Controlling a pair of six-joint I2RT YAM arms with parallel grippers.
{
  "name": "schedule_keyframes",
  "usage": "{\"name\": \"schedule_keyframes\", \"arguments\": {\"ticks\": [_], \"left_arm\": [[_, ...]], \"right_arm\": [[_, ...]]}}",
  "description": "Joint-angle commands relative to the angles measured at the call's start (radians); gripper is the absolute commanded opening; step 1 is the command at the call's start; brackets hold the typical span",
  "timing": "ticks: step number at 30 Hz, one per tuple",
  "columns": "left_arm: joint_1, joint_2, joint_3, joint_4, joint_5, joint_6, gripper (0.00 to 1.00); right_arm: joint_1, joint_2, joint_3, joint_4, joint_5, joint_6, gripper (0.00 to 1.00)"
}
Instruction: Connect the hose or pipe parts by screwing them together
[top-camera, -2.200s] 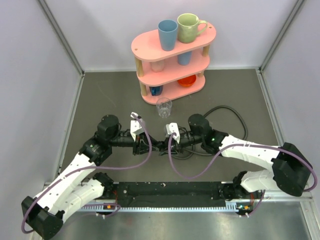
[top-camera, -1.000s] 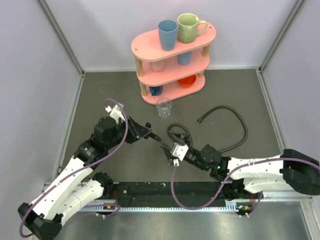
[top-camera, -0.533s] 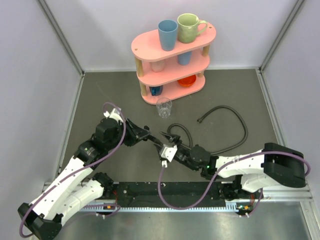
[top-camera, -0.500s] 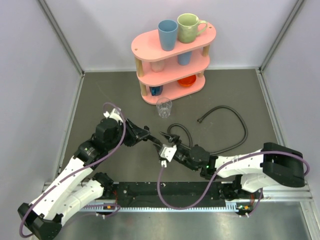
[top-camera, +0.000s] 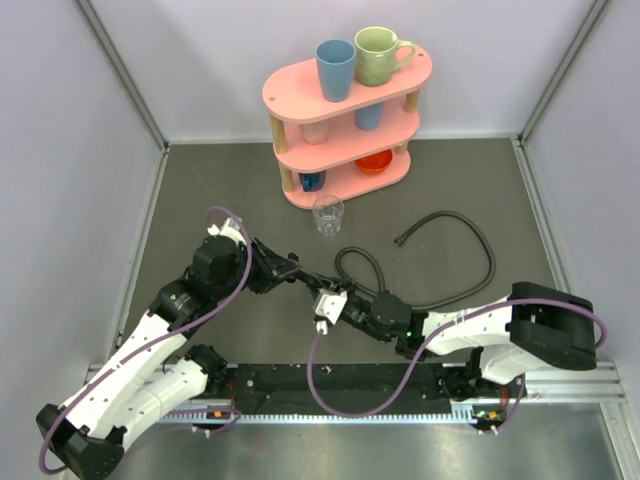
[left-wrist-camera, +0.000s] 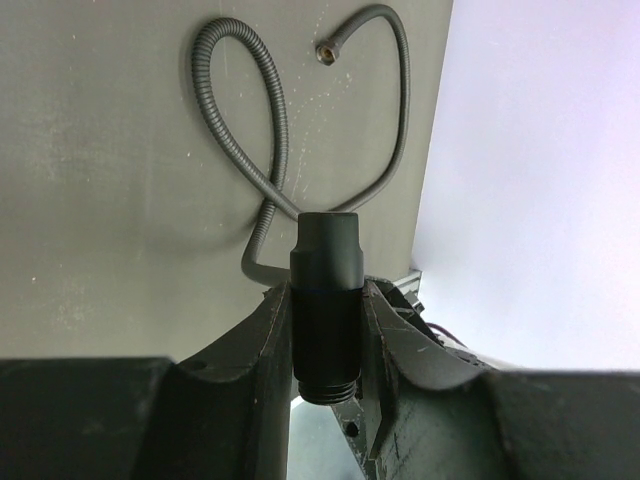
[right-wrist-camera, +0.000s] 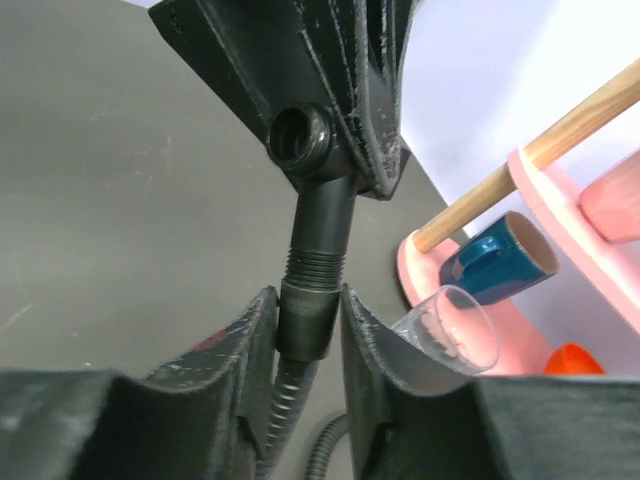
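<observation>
While the left gripper (left-wrist-camera: 325, 300) stands clamped on the black fitting (left-wrist-camera: 325, 245) | right gripper (right-wrist-camera: 310, 305) pinches the hose collar (right-wrist-camera: 308, 325), contact seemingly full | joint mid-scene, axis running left-right between both grippers, threads (right-wrist-camera: 316, 265) partly exposed | hose (top-camera: 470, 240) trails right.

From overhead, the spot where the left end effector (top-camera: 298, 277) meets the right end effector (top-camera: 318, 290) is too small to read. In the left wrist view the grey hose (left-wrist-camera: 283, 140) disappears behind the black fitting (left-wrist-camera: 325, 270). In the right wrist view the ribbed hose (right-wrist-camera: 290, 405) under the threaded fitting (right-wrist-camera: 308, 310) leaves the bottom edge, and the glass (right-wrist-camera: 450, 330) sits partly behind a finger (right-wrist-camera: 400, 400).
</observation>
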Motion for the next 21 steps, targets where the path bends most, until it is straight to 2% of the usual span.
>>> {"name": "schedule_keyframes", "arguments": {"ticks": [1, 3, 5, 11, 18, 21], "left_arm": [[-0.002, -0.006, 0.046, 0.039, 0.017, -0.021, 0.00], [0.000, 0.001, 0.049, 0.040, 0.027, -0.007, 0.00], [0.000, 0.016, 0.053, 0.040, 0.049, 0.058, 0.00], [0.000, 0.082, 0.099, 0.052, 0.190, 0.322, 0.00], [0.000, 0.120, 0.071, 0.118, 0.319, 0.508, 0.00], [0.000, 0.108, 0.024, 0.201, 0.403, 0.583, 0.00]], "right_arm": [[0.017, 0.011, 0.049, 0.068, 0.011, 0.017, 0.21], [0.017, 0.008, 0.048, 0.071, -0.001, 0.017, 0.07], [0.017, 0.000, 0.046, 0.063, -0.011, 0.010, 0.00], [0.006, -0.053, 0.051, -0.030, -0.119, 0.008, 0.00], [-0.046, -0.151, 0.071, -0.159, -0.306, 0.062, 0.00], [-0.075, -0.184, 0.067, -0.184, -0.379, 0.089, 0.00]]}}
